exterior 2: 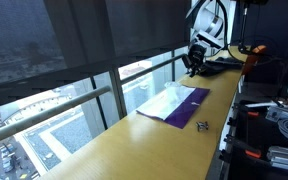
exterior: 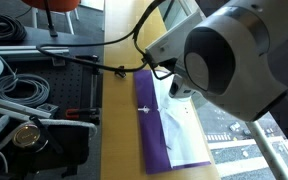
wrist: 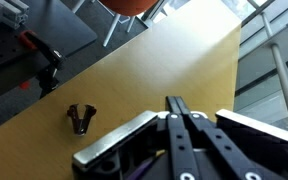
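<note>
Step in hand: we judge this to be an approach with nothing gripped yet. In the wrist view the gripper [wrist: 180, 102] has its fingers drawn together with no gap and nothing between them. It hangs above the wooden counter [wrist: 164, 60].

Location of the work item: the small staple remover [wrist: 81, 118] lies on the bare counter, off to one side of the fingers and clear of them. In both exterior views the staple remover [exterior: 144, 108] [exterior 2: 202, 125] sits just beside the edge of the purple mat [exterior: 156, 145], which carries a white sheet [exterior: 184, 125]. The gripper [exterior 2: 194, 66] stands over the far end of the mat, well apart from the staple remover.

Next move, as we judge it: spread the fingers, travel sideways until the staple remover lies between them, then descend. The staple remover is small and low, so alignment must be close
</note>
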{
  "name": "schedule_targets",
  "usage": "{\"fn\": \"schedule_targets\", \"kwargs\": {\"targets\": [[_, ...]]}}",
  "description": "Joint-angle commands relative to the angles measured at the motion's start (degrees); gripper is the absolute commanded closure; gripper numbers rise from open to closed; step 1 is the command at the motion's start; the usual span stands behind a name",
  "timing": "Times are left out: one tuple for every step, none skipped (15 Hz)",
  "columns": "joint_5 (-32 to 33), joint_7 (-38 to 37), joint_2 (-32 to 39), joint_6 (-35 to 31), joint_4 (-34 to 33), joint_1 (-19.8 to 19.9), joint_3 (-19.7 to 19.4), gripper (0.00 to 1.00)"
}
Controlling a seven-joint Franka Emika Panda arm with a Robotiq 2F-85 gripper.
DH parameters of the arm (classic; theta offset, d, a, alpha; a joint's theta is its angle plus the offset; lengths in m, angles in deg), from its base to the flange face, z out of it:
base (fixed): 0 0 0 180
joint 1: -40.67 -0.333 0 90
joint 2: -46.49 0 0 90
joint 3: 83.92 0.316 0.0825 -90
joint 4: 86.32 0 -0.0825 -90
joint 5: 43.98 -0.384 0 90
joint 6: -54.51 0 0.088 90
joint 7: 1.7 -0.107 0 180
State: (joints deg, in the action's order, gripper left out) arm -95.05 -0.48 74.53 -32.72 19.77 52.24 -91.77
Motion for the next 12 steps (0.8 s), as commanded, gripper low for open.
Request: {"fn": "schedule_targets", "kwargs": {"targets": [[-0.1,-0.1,0.8,0.4,-1.6,-0.2,0.3,1.0],[-0.2,-0.2,1.0,0.4,-1.9,-0.2,0.4,1.0],[-0.2,-0.2,1.2,0.4,-2.2,-0.3,0.5,1.0],[-0.3,-0.3,1.3,0.5,-2.6,-0.3,0.6,1.0],[-0.4,-0.4,1.5,0.5,-3.0,-0.3,0.7,1.0],[-0.4,-0.5,1.6,0.6,-3.3,-0.4,0.8,1.0],[-0.5,-0.5,1.8,0.6,-3.6,-0.4,0.9,1.0],[-0.5,-0.5,2.0,0.6,-3.9,-0.4,0.9,1.0],[-0.5,-0.5,2.2,0.6,-4.2,-0.3,1.0,1.0],[-0.4,-0.5,2.4,0.6,-4.5,-0.3,1.0,1.0],[-0.4,-0.5,2.6,0.6,-4.7,-0.3,1.0,1.0],[-0.2,-0.3,2.8,0.9,-5.0,0.0,0.9,1.0]]}}
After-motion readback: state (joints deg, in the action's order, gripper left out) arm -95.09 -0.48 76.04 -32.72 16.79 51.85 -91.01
